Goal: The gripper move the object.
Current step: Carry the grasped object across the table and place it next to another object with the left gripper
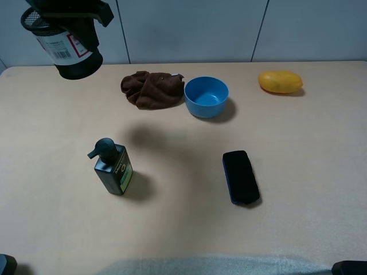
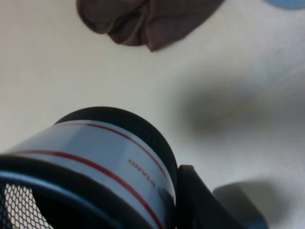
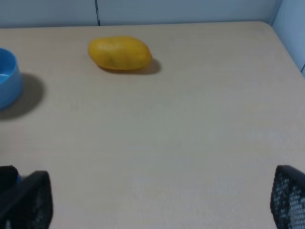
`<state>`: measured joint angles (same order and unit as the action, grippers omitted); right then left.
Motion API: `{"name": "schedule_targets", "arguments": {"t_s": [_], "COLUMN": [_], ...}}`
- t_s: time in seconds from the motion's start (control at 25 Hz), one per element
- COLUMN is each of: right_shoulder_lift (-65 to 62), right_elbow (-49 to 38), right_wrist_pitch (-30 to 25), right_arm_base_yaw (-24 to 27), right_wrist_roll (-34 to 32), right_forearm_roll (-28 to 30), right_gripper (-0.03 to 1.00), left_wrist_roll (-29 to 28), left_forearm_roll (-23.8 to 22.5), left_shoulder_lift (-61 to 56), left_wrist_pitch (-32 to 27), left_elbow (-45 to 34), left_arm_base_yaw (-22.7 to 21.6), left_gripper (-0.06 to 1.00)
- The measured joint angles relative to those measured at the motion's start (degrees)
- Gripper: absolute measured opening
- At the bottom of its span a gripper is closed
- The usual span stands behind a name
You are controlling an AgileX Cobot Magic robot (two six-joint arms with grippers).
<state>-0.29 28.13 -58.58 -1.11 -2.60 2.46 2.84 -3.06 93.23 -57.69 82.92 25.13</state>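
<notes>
The black wire-mesh pen cup, with a solid black base and a white barcode label with red print, hangs tilted in the air above the table's far left corner. My left gripper is shut on its side wall. In the left wrist view the cup fills the foreground with one dark finger against its side. My right gripper is open and empty above bare table, its two mesh-patterned fingertips wide apart. In the exterior high view only a dark corner of the right arm shows at the front right edge.
On the tan table are a brown cloth, a blue bowl, a yellow fruit at the far right, a black phone and a dark green pump bottle.
</notes>
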Motion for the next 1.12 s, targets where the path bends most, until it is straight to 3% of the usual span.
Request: {"name": "schedule_targets", "arguments": {"t_s": [1.12], "right_shoulder_lift": [0.00], "right_elbow": [0.00], "right_wrist_pitch": [-0.06], "right_arm_base_yaw": [0.00], "right_wrist_roll": [0.00], "right_forearm_roll": [0.00], "right_gripper": [0.69], "left_wrist_roll": [-2.33], "left_forearm_roll": [-1.23], "left_shoulder_lift": [21.82], "left_wrist_pitch": [-3.79], "left_elbow": [26.59], "left_arm_base_yaw": [20.10], "left_gripper": [0.13]}}
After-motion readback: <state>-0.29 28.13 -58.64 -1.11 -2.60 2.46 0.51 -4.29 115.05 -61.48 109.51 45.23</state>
